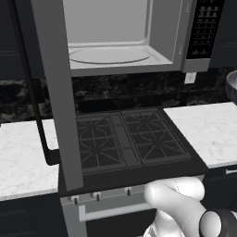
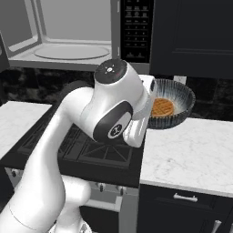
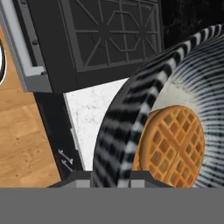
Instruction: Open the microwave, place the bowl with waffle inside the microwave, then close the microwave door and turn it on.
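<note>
I see gripper clamped on bowl rim, waffle inside, bowl lifted right of stove; microwave door open.

Black gas stove btwn white marble counters, dark cabinets, wood floor.

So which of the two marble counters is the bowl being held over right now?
The counter right of the stove; the bowl hangs above it, while the other counter lies left of the stove.
</note>
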Motion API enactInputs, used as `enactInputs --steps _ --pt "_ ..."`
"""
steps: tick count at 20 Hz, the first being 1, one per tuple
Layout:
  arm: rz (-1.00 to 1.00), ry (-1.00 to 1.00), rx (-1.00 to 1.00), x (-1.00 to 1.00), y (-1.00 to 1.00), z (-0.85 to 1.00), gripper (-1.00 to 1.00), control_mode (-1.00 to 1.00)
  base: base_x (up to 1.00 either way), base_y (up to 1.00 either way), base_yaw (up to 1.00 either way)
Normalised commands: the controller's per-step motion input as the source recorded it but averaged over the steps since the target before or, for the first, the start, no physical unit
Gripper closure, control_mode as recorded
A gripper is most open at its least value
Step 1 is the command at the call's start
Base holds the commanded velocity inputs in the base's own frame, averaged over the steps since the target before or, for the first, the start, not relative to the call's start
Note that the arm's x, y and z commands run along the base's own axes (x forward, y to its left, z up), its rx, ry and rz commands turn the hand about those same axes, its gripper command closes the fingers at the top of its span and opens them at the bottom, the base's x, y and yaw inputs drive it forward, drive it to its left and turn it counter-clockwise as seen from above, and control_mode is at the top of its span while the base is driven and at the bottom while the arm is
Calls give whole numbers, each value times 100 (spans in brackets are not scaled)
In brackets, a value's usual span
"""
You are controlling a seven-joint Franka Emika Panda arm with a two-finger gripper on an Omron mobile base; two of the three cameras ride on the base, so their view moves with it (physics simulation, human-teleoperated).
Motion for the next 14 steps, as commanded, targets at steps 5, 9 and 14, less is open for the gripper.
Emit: enactInputs --steps 5,9,14 --pt "3 -3 0 -28 54 49 100 -100 0 0 0" --pt "5 -6 0 -9 69 37 100 -100 0 0 0" --pt "4 -19 0 -20 73 34 100 -100 0 0 0"
